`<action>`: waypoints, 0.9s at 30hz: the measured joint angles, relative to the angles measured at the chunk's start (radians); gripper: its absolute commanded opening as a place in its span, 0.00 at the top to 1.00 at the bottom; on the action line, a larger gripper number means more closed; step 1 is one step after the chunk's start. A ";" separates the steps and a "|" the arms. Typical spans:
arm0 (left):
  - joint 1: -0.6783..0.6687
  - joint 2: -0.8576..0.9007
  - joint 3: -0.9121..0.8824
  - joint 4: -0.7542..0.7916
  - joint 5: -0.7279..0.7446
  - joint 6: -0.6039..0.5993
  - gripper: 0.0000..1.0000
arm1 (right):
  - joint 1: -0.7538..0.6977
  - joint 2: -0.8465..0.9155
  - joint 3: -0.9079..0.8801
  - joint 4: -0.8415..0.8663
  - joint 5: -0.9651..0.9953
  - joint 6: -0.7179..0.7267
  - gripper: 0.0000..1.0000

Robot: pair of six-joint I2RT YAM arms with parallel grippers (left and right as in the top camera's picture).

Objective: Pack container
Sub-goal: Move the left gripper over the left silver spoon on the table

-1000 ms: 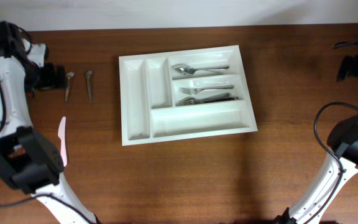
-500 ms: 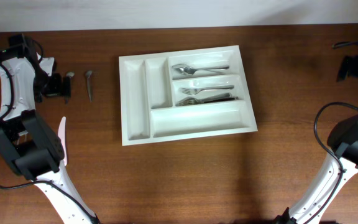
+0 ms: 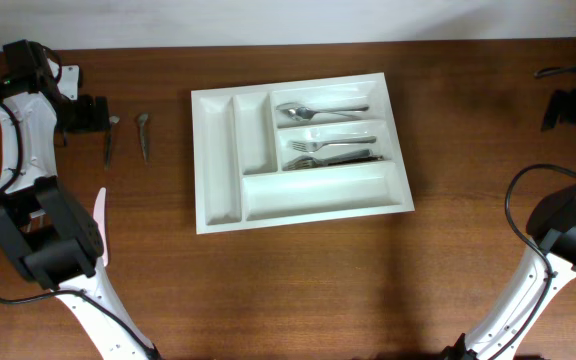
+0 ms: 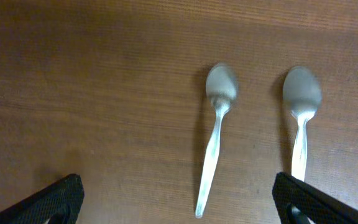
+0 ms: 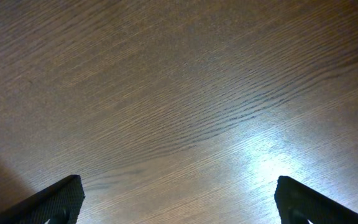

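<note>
The big white container (image 3: 318, 192) sits flat in the middle of the brown worktop (image 3: 298, 290). Some shiny forks and spoons (image 3: 333, 133) lie in its slots on the top right side. The left pincer (image 3: 90, 115) is far off to the left of the container. It is spread wide and holds nothing. Right by it, a first spoon (image 4: 216, 124) and a second spoon (image 4: 301, 106) lie side by side on the wood, not touching. The right pincer (image 3: 566, 106) is far off to the right, over the wood. It is spread wide too, with nothing in it.
</note>
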 measured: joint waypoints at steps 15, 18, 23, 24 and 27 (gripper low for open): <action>-0.112 0.067 0.002 0.058 -0.098 0.008 0.01 | 0.000 0.000 0.000 0.000 0.000 0.000 0.01; -0.109 0.067 0.002 0.061 -0.107 0.008 0.01 | 0.000 0.000 0.000 0.000 0.000 0.000 0.01; -0.069 0.067 0.002 0.053 -0.093 0.008 0.01 | 0.000 0.000 0.000 0.000 0.000 0.000 0.01; -0.061 0.067 0.002 0.045 -0.093 0.008 0.01 | 0.000 0.000 0.000 0.000 0.000 0.000 0.01; -0.040 0.070 0.002 0.027 -0.090 0.008 0.01 | 0.000 0.000 0.000 0.000 0.000 0.000 0.01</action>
